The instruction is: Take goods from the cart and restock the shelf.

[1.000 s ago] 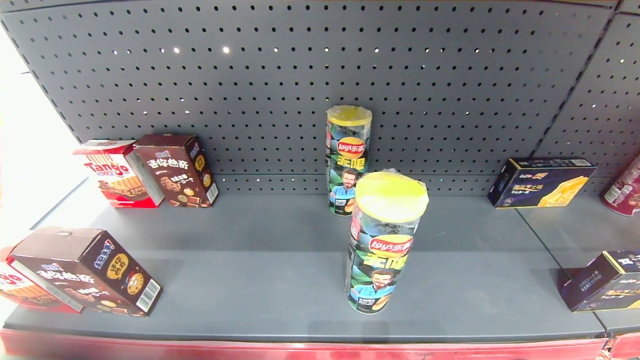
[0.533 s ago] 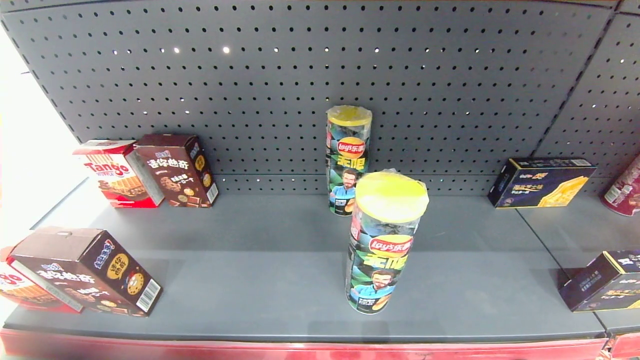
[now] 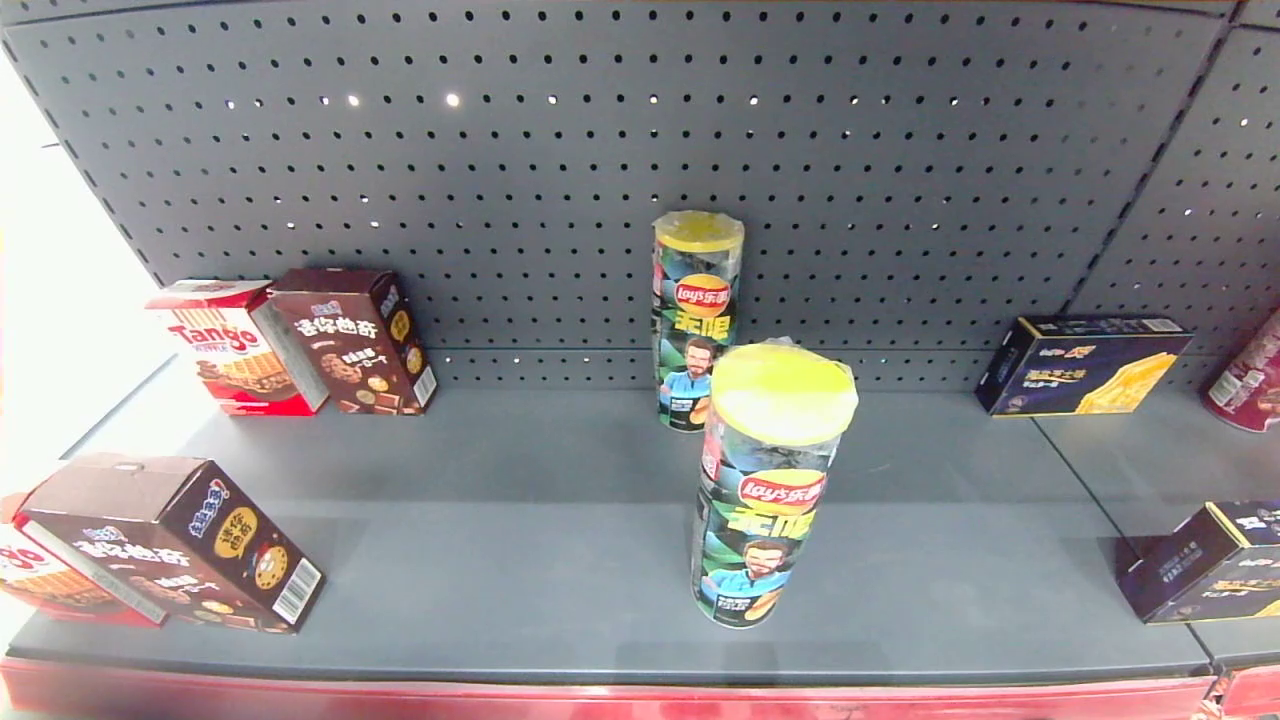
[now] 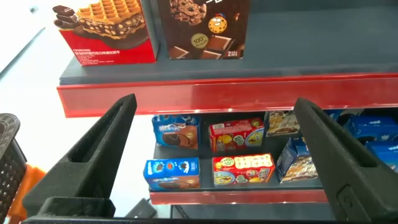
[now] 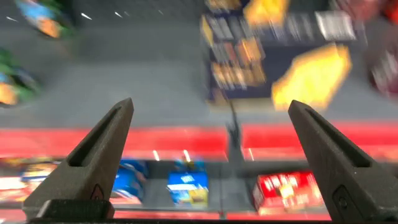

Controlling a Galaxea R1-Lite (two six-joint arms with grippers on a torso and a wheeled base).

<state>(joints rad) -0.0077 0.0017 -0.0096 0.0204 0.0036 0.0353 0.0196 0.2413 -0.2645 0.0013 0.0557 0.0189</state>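
Observation:
Two tall chip cans with yellow lids stand upright on the grey shelf [image 3: 520,560]: one [image 3: 765,485] near the front, one [image 3: 696,320] against the pegboard. My left gripper [image 4: 214,134] is open, empty, in front of the shelf's red edge [image 4: 249,93], below a red wafer box [image 4: 106,31] and a brown cookie box [image 4: 205,28]. My right gripper [image 5: 211,137] is open and empty too, facing the red edge [image 5: 186,140] below a dark blue box [image 5: 273,56].
On the shelf's left are a red wafer box [image 3: 235,345] and brown cookie boxes [image 3: 355,338] [image 3: 175,540]. Dark blue boxes [image 3: 1085,365] [image 3: 1205,575] lie at the right. Lower shelves hold several small snack boxes [image 4: 239,152]. A black basket edge [image 4: 9,162] is beside the left gripper.

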